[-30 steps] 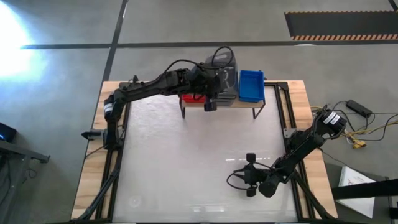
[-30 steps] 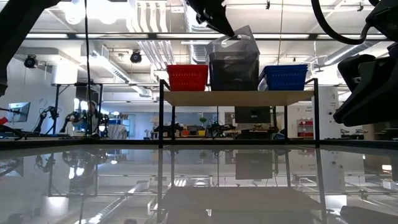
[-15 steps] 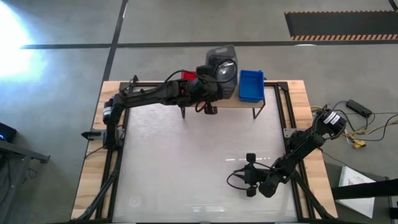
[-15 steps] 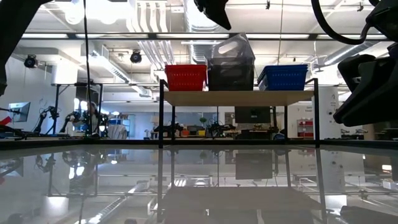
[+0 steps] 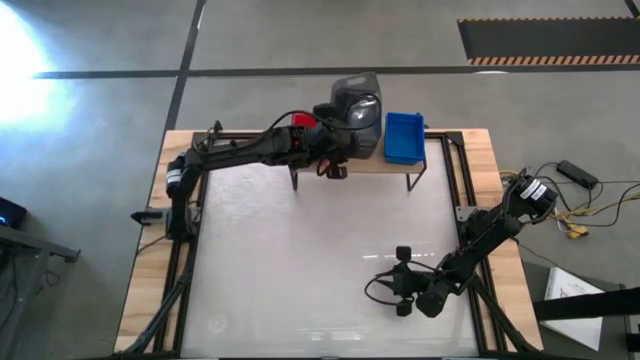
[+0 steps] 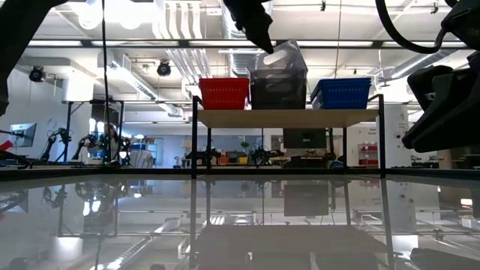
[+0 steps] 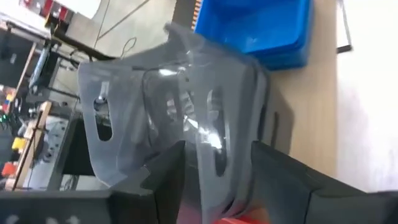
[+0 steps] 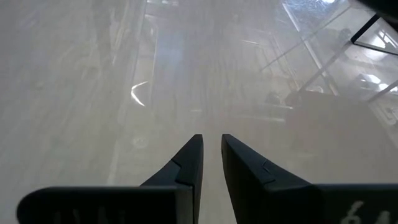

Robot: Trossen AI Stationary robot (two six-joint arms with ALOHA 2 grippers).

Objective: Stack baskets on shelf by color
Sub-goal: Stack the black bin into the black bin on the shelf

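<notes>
On the light-wood shelf at the table's far edge stand a red basket, a nested stack of dark grey baskets and a blue basket. The top grey basket sits tilted in the stack. My left gripper is open at the stack's left end, one finger on each side of an upright end wall. My right gripper is shut, low over the table's near right part. My left gripper comes at the grey stack slanting down from the table's left. A slotted end wall stands in the gap between its fingers. I cannot tell whether either finger touches it.
The shelf stands on thin black legs with open space beneath it. The glossy white tabletop spreads between shelf and near edge. The right arm's dark bulk fills the low view's right side. Cables lie beyond the table's right edge.
A second ago the left gripper was at the top grey basket, which stood higher and steeply tilted over the stack. The basket has sunk lower into the stack, still tilted. The gripper shifted only a little, staying at the basket's left end.
</notes>
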